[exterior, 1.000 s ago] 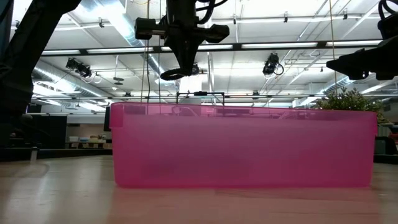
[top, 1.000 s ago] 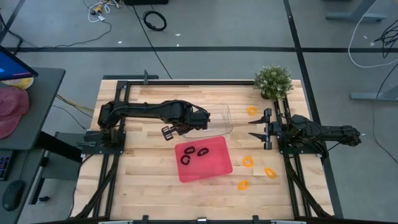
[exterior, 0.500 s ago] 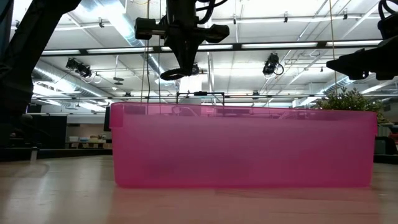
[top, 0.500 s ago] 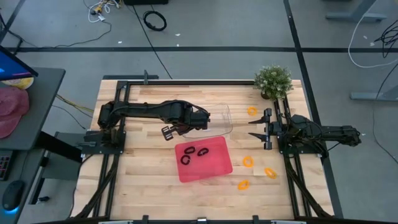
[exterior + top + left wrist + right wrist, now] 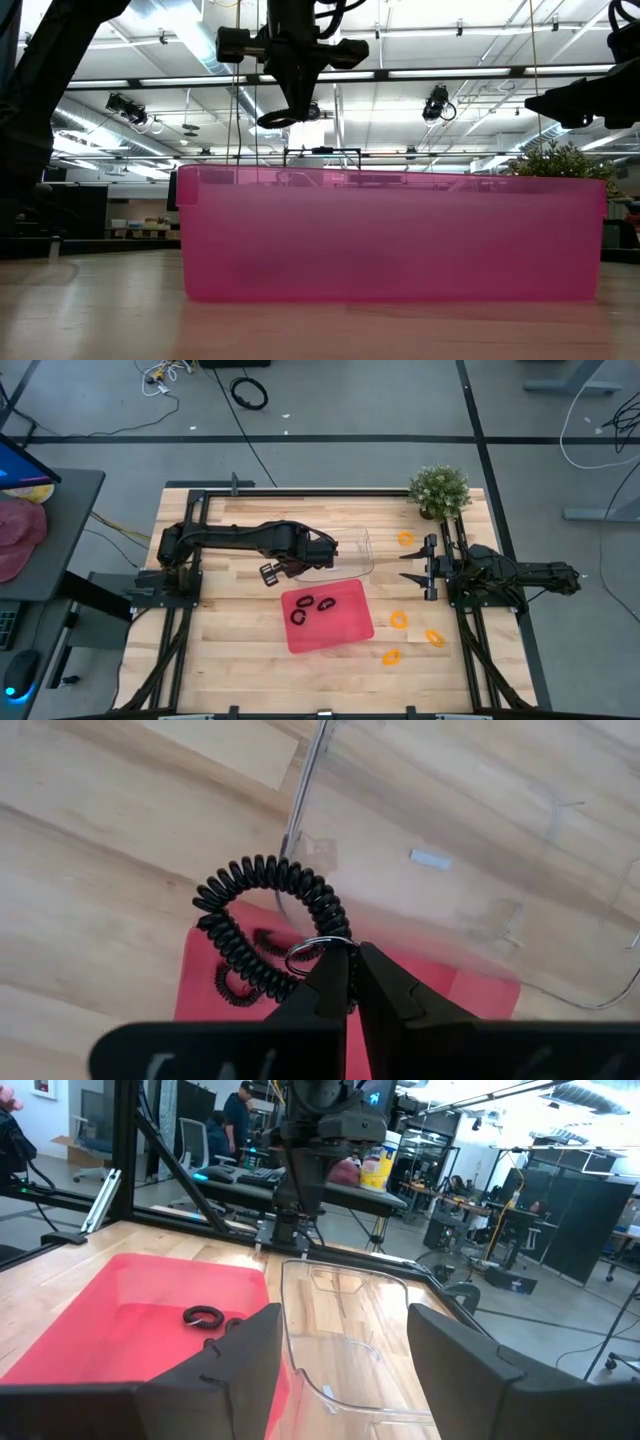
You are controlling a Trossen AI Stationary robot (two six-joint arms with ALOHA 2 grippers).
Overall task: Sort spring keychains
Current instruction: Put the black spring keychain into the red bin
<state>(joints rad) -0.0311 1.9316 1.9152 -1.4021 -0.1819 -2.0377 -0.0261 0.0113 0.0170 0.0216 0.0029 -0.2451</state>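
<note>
I'm holding the left gripper (image 5: 350, 982) above the table at the edge of the red tray (image 5: 350, 622), its jaws pinched tight on the metal ring of a black spring keychain (image 5: 262, 925) that is hanging from them. Three more black keychains (image 5: 312, 607) are lying in the tray, and four orange keychains (image 5: 399, 620) are sitting on the wood. The right gripper (image 5: 340, 1365) is waiting at the right side, facing the clear tray (image 5: 345, 1335), its jaws standing partly open and holding nothing.

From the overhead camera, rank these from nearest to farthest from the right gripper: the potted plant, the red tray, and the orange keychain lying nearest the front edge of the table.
Measured from the right gripper:
1. Potted plant, at the table's back right corner.
2. Red tray, mid-table, toward the front.
3. Front orange keychain, near the front edge.
The tray and that keychain are fairly close to call.
</note>
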